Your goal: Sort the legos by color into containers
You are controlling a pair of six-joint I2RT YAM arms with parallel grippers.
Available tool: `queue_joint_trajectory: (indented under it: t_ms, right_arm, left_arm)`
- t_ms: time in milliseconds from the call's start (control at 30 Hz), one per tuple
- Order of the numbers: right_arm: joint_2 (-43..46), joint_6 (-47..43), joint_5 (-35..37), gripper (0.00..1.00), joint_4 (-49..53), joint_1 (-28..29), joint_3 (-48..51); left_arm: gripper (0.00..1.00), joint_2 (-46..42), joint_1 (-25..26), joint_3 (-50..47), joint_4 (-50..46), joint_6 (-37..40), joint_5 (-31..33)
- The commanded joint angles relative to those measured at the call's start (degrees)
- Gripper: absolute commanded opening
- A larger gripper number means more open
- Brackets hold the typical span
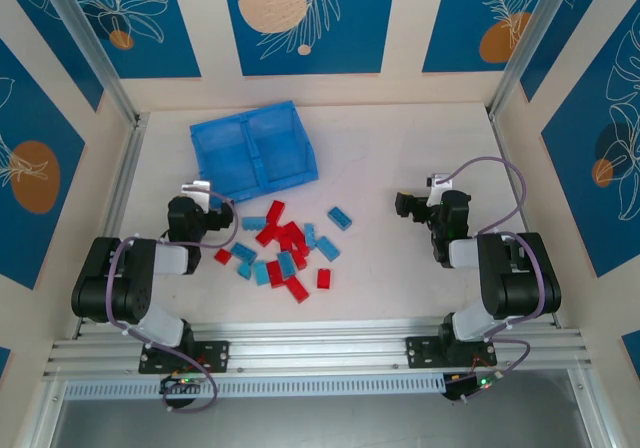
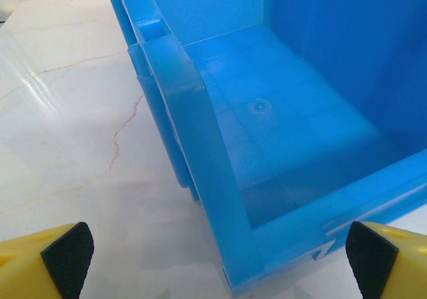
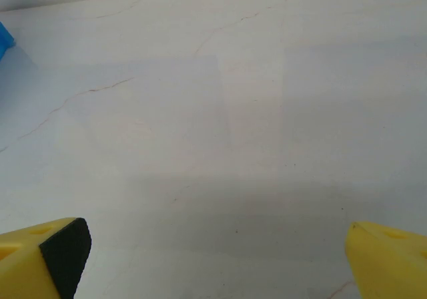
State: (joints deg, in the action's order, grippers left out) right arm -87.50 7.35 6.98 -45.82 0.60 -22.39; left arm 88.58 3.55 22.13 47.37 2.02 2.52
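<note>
Left claw [image 2: 217, 262] and right claw [image 3: 213, 259] both hang released. The legos [image 1: 285, 253] between them look light, hard and slick; I'd pinch one squarely across its narrow width.

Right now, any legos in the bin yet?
No: both halves of the bin look bare, and the legos lie scattered on the table in front of it.
</note>
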Motion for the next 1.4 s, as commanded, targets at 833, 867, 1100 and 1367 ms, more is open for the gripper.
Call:
queue_joint_trajectory:
  t_ms: [833,867,1100,1367]
  right_arm:
    - [25.6,24.5,1.7,0.94,67.9,8.6,-24.3]
    - [25.3,25.0,0.0,0.94,71.0,10.4,-25.7]
    - [16.3,20.3,-2.3,0.96,79.3,26.6,-33.2]
    - [-9.7,5.6,6.3,0.94,81.4,33.2,-47.0]
  left_arm:
    - [1.00,-18.3,2.2,0.1,-15.5,-2.7,8.6]
    - [1.00,-22.3,2.5,0.5,-20.3,-4.4,9.0]
    - [1.00,-46.1,14.7,14.6,-60.6,-12.7,-1.8]
    - [1.00,-51.4,24.4,26.6,-84.3,-1.9,-14.9]
